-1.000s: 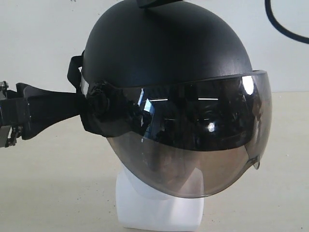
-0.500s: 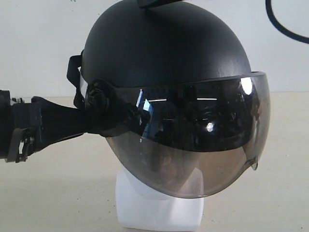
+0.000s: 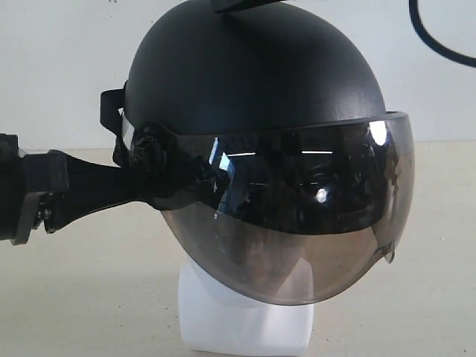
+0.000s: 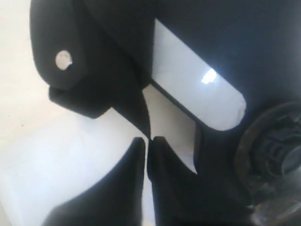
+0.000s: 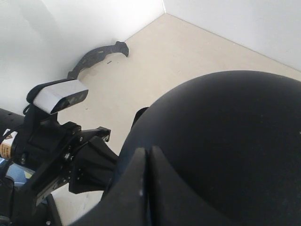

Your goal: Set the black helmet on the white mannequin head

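Sitting on the white mannequin head [image 3: 238, 323] on the bench [image 3: 82, 297], black helmet [image 3: 253, 74] with tinted visor [image 3: 297, 216] down, left fingers [image 4: 139, 155] pinched together beside the visor hinge [image 3: 149, 149], the helmet's thin black strap between them, right fingers [image 5: 141, 162] closed together on the helmet's crown

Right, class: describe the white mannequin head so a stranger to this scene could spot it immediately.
Find the big black helmet filling the middle of the exterior view. Directly beneath its smoky visor, on the beige table, stands the white mannequin head, only its blocky neck base uncovered. It is the one white object among black parts.
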